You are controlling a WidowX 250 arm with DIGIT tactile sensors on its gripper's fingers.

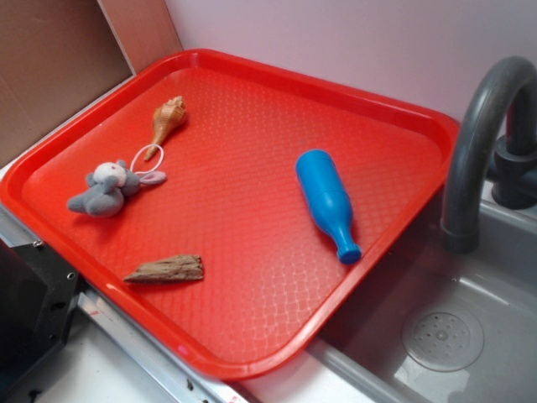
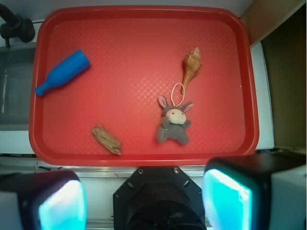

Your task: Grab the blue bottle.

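The blue bottle lies on its side near the right edge of the red tray, neck toward the sink. In the wrist view the blue bottle lies at the tray's upper left, neck pointing down-left. My gripper is open and empty, high above and behind the tray's near edge. Its two cyan-padded fingers show at the bottom of the wrist view, far from the bottle. The gripper does not show in the exterior view.
On the tray lie a seashell, a grey plush bunny with a white loop, and a brown piece of wood. A grey sink with a faucet is right of the tray. A brown panel stands at the back left.
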